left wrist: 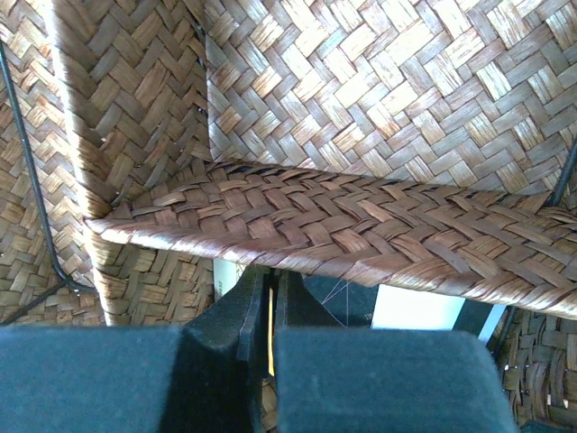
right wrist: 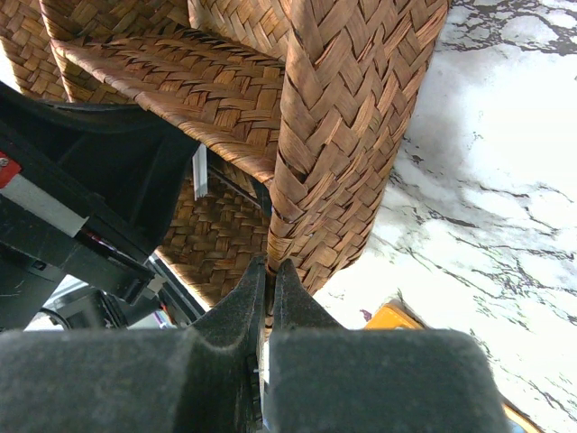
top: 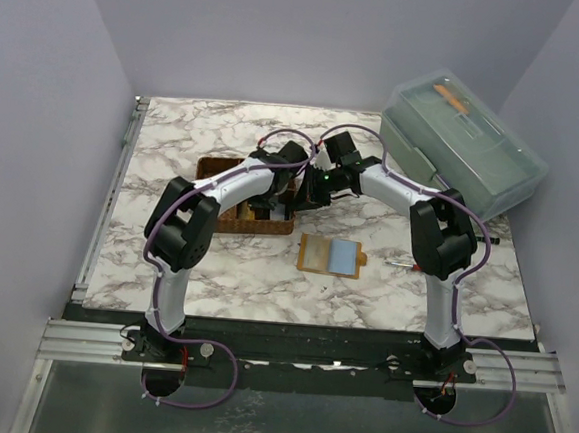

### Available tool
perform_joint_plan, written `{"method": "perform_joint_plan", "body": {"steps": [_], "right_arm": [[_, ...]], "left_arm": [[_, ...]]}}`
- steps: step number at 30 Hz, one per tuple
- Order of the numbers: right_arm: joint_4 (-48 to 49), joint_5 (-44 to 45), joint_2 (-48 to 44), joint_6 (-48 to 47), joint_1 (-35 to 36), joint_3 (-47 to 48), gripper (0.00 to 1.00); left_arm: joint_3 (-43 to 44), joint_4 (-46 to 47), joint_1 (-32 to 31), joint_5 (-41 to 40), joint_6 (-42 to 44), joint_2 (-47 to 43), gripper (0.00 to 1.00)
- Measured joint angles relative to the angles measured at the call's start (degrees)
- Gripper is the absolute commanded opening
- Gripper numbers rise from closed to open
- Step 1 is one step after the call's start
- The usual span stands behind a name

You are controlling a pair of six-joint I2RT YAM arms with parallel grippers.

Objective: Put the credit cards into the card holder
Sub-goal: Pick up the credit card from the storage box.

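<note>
Left tool [left wrist: 269, 281] is down inside the basket [top: 254, 224], low centre of its wrist view. Jaws are together on a thin yellow card [left wrist: 270, 338], seen edge-on. Judged a pick-up: an edge pinch is about the only hold a flat card in a deep compartment allows. White card [left wrist: 415, 308] lies under the woven divider [left wrist: 343, 225], lower right.

Right tool [right wrist: 269, 271] has its jaws together, tips against the basket's outer wall. Likely bracing the basket so it does not slide during the pick. Whether it pinches a strand, cannot tell.

Wallet [top: 314, 254] lies open and flat at centre of the top view, below and right of the basket, apart from it. Blue card [top: 341, 258] sits on its right half; in a slot or only laid on, cannot tell. Opened out like this, the slots face up for loading.

Table [top: 215, 271]: white marble pattern, grey veins. Clear lidded box [top: 465, 150] at upper right. Lavender walls [top: 33, 156] on three sides. Metal rail [top: 299, 353] along the bottom edge.
</note>
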Motion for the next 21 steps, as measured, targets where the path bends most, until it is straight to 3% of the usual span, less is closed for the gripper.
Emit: {"method": "perform_joint_plan", "body": {"steps": [5,12,21], "right_arm": [[-0.04,-0.02,0.0,0.0,-0.04,0.0,0.0],[-0.13,-0.02,0.0,0.0,-0.09,0.0,0.0],[0.26,-0.17,0.0,-0.02,0.07,0.0,0.0]], "left_arm": [[0.0,-1.01,0.33,-0.98,0.0,-1.31,0.2],[0.24,-2.6,2.6,-1.77,-0.07,-2.78,0.25],[0.26,-2.47,4.11,-1.7,0.46,-1.9,0.23]]}}
